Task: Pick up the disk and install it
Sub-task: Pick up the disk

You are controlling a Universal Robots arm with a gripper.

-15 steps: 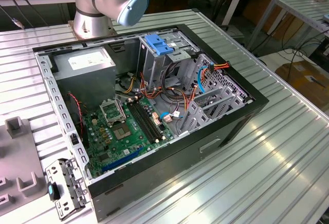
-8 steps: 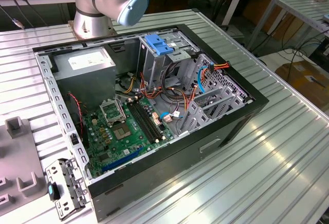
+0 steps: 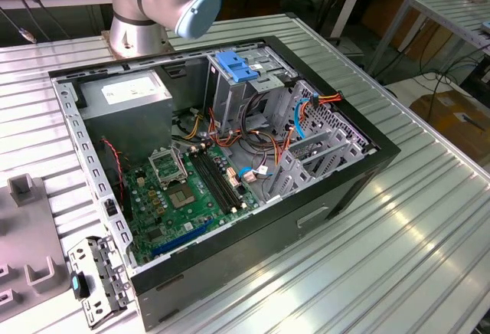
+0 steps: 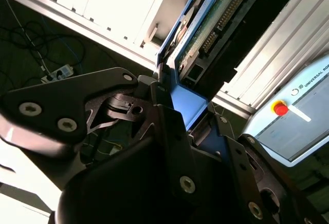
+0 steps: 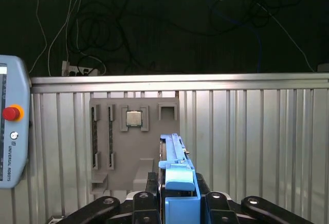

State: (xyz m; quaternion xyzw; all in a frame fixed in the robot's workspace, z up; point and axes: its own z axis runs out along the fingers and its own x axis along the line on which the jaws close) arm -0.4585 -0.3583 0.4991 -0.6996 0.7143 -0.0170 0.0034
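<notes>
My gripper (image 5: 177,185) is shut on the disk (image 5: 176,154), which I see edge-on in the first wrist view. Its blue plastic bracket (image 5: 179,193) sits clamped between the black fingers (image 5: 146,183). In the second wrist view the disk (image 4: 216,23) reaches away from the gripper (image 4: 177,108), showing its green circuit board and connector row, with the blue bracket (image 4: 187,106) at the jaws. The open computer case (image 3: 321,219) lies on the ribbed metal table in the exterior view, and its grey drive cage (image 3: 230,100) has a blue plastic piece (image 3: 233,66) on top.
The arm's base (image 3: 134,20) stands behind the case. Inside are the motherboard (image 3: 191,188), a grey power supply (image 3: 126,96) and loose cables (image 3: 264,139). A grey fixture board (image 5: 128,147) holding a chip lies on the table, with a teach pendant (image 5: 10,142) beside it.
</notes>
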